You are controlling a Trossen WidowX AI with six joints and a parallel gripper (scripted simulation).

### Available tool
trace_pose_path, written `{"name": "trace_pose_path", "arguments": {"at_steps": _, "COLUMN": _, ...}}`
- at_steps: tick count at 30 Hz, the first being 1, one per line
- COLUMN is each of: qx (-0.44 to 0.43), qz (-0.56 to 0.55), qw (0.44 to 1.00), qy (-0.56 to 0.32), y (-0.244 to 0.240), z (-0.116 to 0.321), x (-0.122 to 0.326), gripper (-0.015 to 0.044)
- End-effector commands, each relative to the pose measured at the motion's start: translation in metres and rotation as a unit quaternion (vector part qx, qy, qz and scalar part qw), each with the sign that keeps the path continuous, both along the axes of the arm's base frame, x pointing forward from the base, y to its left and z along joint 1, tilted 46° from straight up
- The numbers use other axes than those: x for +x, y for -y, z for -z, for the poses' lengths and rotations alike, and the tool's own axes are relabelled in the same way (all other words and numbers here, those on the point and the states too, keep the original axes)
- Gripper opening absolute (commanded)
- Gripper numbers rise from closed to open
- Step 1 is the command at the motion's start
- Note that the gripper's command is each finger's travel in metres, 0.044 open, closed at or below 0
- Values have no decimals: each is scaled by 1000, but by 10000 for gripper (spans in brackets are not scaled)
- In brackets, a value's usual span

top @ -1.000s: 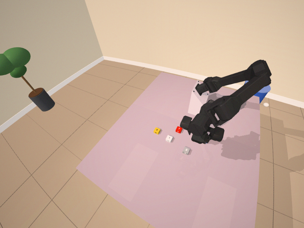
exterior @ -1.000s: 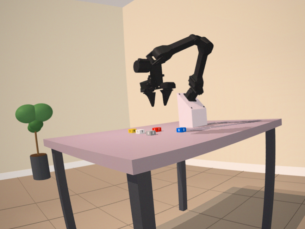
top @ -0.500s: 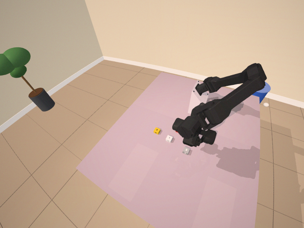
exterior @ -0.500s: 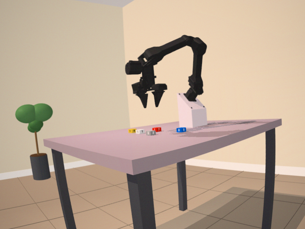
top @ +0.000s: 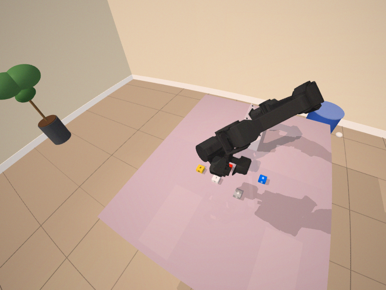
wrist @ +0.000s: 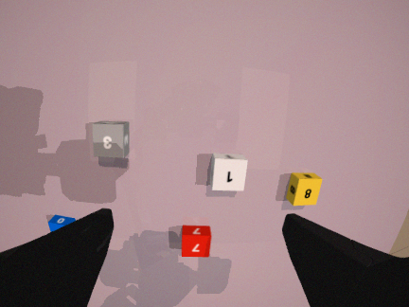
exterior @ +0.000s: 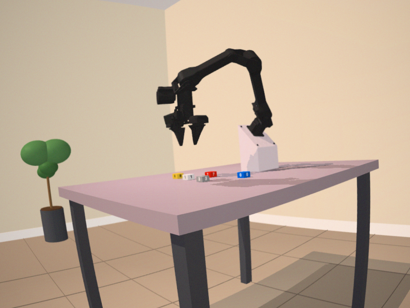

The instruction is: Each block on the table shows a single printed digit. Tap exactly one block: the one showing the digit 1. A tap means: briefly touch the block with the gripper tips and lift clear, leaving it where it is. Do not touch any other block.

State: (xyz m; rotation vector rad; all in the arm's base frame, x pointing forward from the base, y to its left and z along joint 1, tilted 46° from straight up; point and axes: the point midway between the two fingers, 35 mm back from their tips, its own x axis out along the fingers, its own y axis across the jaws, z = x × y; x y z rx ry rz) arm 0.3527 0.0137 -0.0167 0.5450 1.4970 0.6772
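The white block shows the digit 1 and sits flat on the table. My gripper is open and empty, pointing down well above the table. In the wrist view the white block lies beyond the fingertips, a little right of the middle between them. The red block with a 7 shows between the fingers but far below them. It is partly hidden by the gripper in the top view.
A yellow block with an 8 stands beside the white one. A grey block with a 3 and a blue block with a 0 stand on its other side.
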Motion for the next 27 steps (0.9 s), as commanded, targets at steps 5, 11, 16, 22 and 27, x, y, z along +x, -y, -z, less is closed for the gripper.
{"name": "trace_pose_path", "arguments": {"at_steps": 5, "qx": 2, "qz": -1, "qw": 1000, "qy": -4, "y": 19, "z": 21, "x": -7, "gripper": 400}}
{"name": "trace_pose_path", "arguments": {"at_steps": 11, "qx": 2, "qz": -1, "qw": 1000, "qy": -4, "y": 19, "z": 21, "x": -7, "gripper": 400}}
{"name": "trace_pose_path", "arguments": {"at_steps": 16, "qx": 2, "qz": -1, "qw": 1000, "qy": -4, "y": 19, "z": 21, "x": -7, "gripper": 400}}
{"name": "trace_pose_path", "arguments": {"at_steps": 22, "qx": 2, "qz": -1, "qw": 1000, "qy": -4, "y": 19, "z": 21, "x": -7, "gripper": 400}}
{"name": "trace_pose_path", "arguments": {"at_steps": 27, "qx": 1, "qz": -1, "qw": 1000, "qy": -3, "y": -3, "z": 43, "x": -6, "gripper": 321}}
